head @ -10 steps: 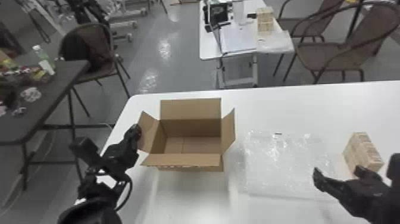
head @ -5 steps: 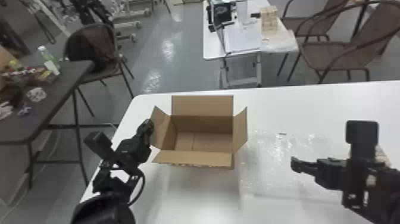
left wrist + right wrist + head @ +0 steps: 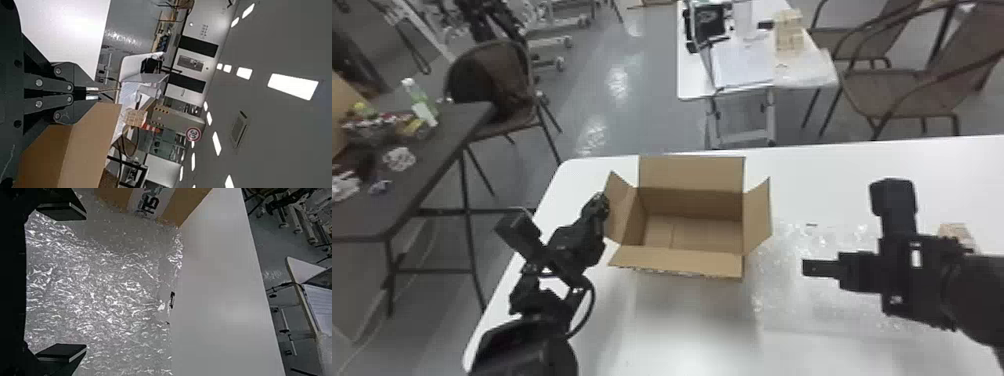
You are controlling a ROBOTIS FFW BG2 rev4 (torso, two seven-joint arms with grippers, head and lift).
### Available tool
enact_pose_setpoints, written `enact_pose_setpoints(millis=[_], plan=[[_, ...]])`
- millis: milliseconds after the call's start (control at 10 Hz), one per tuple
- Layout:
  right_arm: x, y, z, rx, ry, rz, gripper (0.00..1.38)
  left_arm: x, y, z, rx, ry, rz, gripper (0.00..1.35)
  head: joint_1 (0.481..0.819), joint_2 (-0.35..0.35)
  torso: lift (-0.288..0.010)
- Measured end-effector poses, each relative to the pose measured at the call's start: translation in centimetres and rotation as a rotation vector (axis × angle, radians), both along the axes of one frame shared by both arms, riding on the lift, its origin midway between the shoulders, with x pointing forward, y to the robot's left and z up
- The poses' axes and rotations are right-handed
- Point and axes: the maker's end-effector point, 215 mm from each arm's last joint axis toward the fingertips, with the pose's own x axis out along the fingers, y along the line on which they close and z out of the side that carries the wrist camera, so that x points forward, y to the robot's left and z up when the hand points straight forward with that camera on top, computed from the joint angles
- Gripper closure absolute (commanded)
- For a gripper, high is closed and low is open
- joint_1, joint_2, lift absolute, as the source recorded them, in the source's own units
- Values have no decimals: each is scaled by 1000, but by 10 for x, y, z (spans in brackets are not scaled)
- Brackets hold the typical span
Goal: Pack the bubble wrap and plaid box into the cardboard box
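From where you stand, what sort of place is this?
It looks like a workshop or lab, though I can't be certain: a white worktable holds an open cardboard box, wheeled frames stand farther back, and bright lights line the ceiling.

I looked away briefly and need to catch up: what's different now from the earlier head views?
The cardboard box has slid to the robot's right, toward the bubble wrap, and the left tool has moved with it, at its left flap. The right tool has swung left; its arm now hides more of the plaid box. The bubble wrap stays flat on the table.
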Motion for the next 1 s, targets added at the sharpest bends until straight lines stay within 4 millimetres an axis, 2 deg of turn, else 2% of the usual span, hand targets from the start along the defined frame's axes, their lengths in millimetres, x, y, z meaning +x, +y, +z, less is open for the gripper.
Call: enact_pose_setpoints(millis=[400, 500, 600, 700, 900, 1000], plan=[[-7, 0, -38, 4, 117, -1, 142, 3, -1, 3, 14, 0, -6, 1211, 695, 258, -89], [-9, -2, -44, -4, 132, -3, 240, 3, 0, 3, 15, 0, -6, 1211, 695, 257, -89], [-11, -4, -48, -11, 147, -2, 668, 3, 0, 3, 14, 0, -7, 1211, 695, 255, -89], [-13, -3, -50, -8, 156, -1, 904, 3, -1, 3, 14, 0, -8, 1211, 695, 255, -89], [-14, 0, -50, 7, 157, 1, 1240, 2, 0, 2, 11, 1, -6, 1211, 695, 259, -89], [-14, 2, -47, 18, 153, 3, 1240, 2, 0, 2, 10, 0, -6, 1211, 695, 262, -89]])
